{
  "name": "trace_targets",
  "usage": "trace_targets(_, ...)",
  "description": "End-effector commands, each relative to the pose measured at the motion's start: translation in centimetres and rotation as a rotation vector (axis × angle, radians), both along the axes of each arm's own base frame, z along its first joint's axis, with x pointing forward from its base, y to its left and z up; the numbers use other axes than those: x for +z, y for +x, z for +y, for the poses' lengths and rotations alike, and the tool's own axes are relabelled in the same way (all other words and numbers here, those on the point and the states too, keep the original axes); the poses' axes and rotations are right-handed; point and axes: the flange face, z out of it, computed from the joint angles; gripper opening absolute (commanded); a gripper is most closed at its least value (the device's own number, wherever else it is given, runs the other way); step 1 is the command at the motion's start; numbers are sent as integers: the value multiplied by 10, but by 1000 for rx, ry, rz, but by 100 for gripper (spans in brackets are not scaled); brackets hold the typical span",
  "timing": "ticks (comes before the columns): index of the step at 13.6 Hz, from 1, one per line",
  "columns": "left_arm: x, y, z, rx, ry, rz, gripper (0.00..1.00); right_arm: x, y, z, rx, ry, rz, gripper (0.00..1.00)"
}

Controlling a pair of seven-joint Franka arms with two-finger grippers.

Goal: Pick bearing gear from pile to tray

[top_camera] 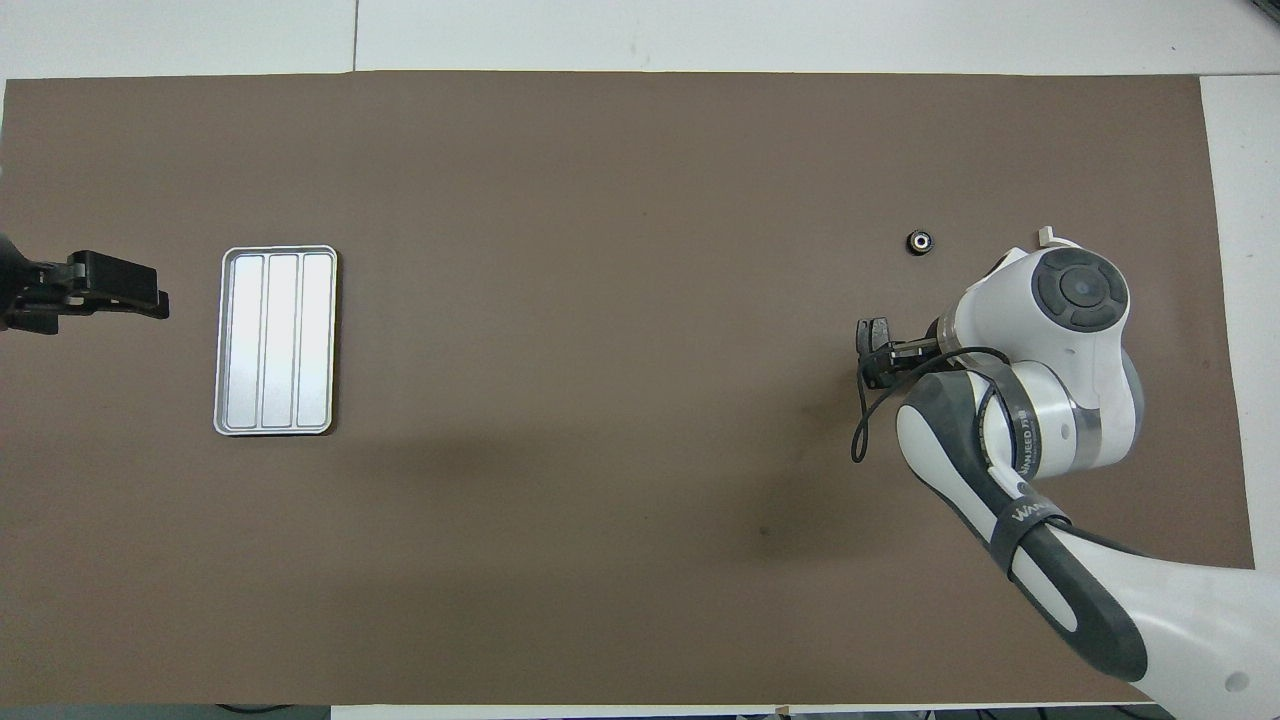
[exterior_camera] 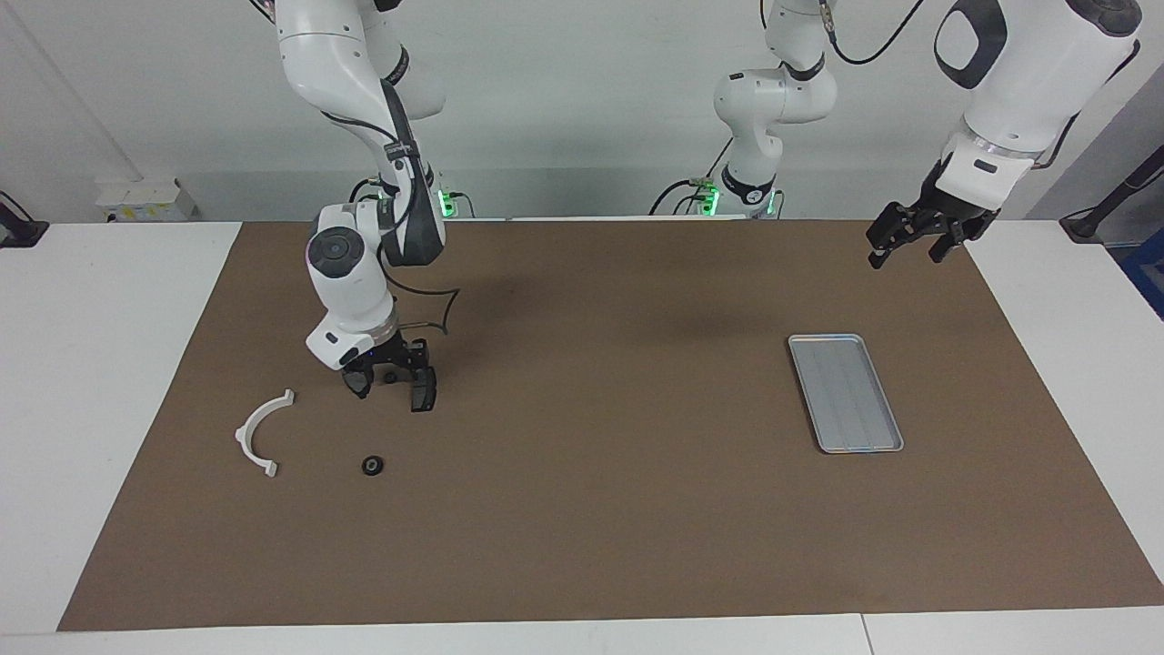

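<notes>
The pile lies at the right arm's end of the mat. It shows a white curved half-ring (exterior_camera: 258,435) and a small black round piece (exterior_camera: 371,466), which also appears in the overhead view (top_camera: 919,241). My right gripper (exterior_camera: 389,389) is low over the mat beside them, nearer to the robots, with its fingers apart. A small dark round shape sits between the fingers; I cannot tell what it is. The brake pads do not show. The silver tray (exterior_camera: 846,393) lies empty toward the left arm's end. My left gripper (exterior_camera: 912,247) waits open, raised near the mat's edge.
A brown mat (exterior_camera: 591,509) covers most of the white table. In the overhead view the right arm (top_camera: 1040,400) covers most of the half-ring, whose tip (top_camera: 1046,235) alone shows. The tray (top_camera: 276,340) lies beside my left gripper (top_camera: 120,290).
</notes>
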Motion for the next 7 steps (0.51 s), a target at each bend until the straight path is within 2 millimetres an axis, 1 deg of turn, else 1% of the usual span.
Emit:
trace_targets(1, 2, -10, 1, -3, 13, 5, 100, 4, -6, -12, 17, -5, -16, 76)
trace_targets(3, 2, -10, 1, -3, 15, 5, 100, 3, -6, -19, 14, -5, -14, 76)
trace_targets(7, 2, -10, 1, -3, 13, 5, 100, 2, -5, -18, 15, -3, -25, 73)
